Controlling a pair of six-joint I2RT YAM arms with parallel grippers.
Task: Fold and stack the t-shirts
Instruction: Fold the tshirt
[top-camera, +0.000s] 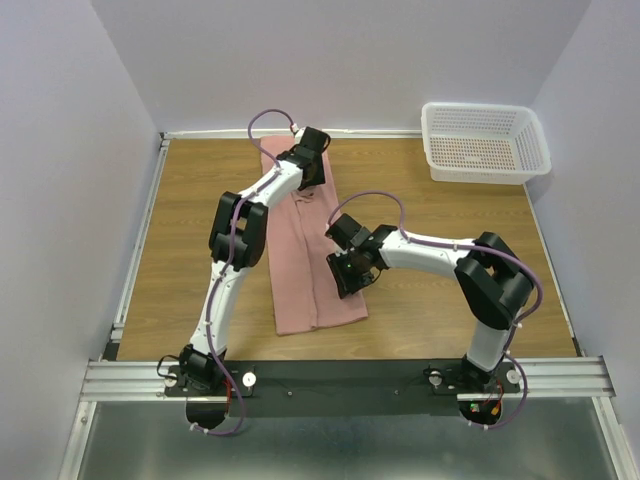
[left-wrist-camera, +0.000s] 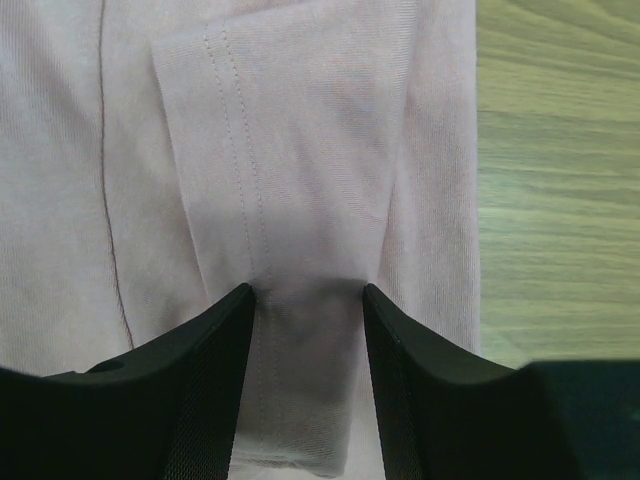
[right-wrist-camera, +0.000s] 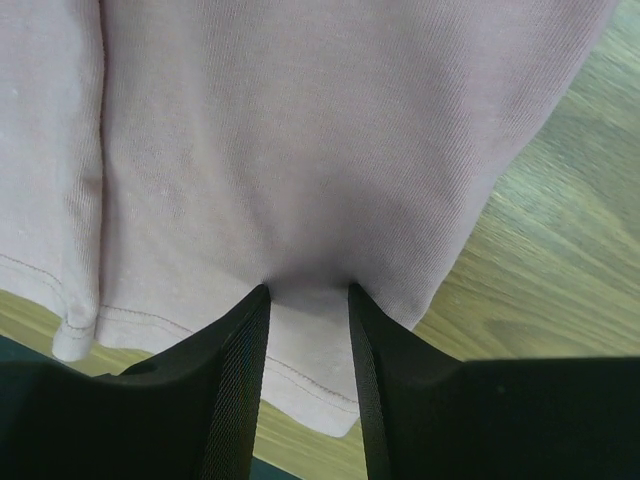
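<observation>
We see the t-shirt folded into a long strip running away from the arm bases, left gripper parted over its far end, right gripper parted over its right edge nearer the bases.

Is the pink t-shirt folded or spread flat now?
Folded: the t-shirt lies as a narrow strip, its sides turned in, a sleeve hem overlapping.

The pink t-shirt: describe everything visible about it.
The pink t-shirt is dusty pink knit, cotton by the look of it, with stitched hems. It lies folded lengthwise into a long narrow strip on the wooden table, running from the far edge towards the arms. No print shows. The left pincer straddles cloth by a folded-in sleeve at the far end; the right pincer straddles cloth at the near hem. Fabric lies nearly flat between both pairs of fingers, not pinched.
</observation>
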